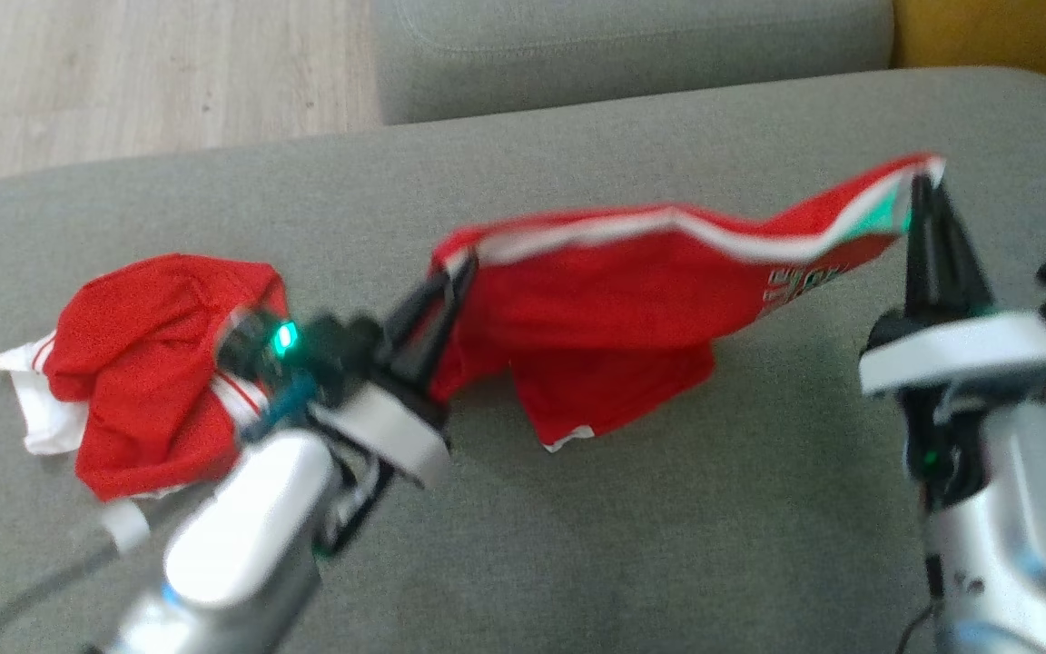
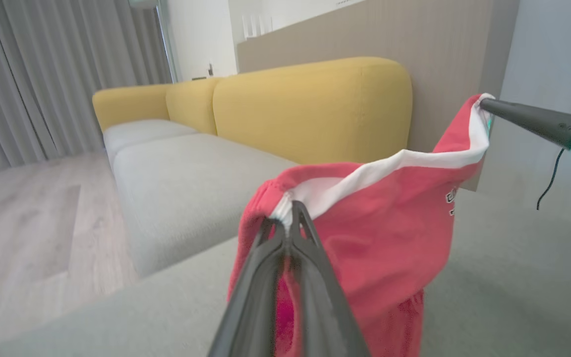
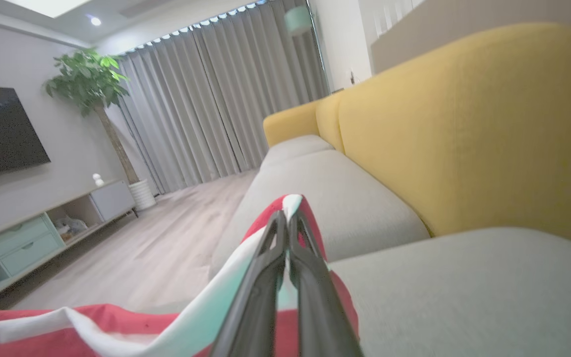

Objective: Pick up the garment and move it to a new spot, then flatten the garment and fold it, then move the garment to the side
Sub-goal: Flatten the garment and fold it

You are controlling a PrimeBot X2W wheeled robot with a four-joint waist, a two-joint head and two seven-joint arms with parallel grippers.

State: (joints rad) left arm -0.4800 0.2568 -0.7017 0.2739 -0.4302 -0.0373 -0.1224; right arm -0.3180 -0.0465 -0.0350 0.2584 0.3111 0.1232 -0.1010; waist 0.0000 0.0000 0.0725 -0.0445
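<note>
Left end effector (image 1: 458,272) and right end effector (image 1: 924,189) are each clenching an end of the white-trimmed edge of the red fabric garment (image 1: 614,300), which is hanging between them over the grey upholstered sofa seat (image 1: 668,527), so lifting evenly with that edge taut is looking wisest.

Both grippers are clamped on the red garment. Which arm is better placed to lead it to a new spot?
Right, probably. The right gripper pinches the garment by its trimmed corner over bare grey cushion, with room on its side; the left gripper holds the other end next to a second red heap.
</note>
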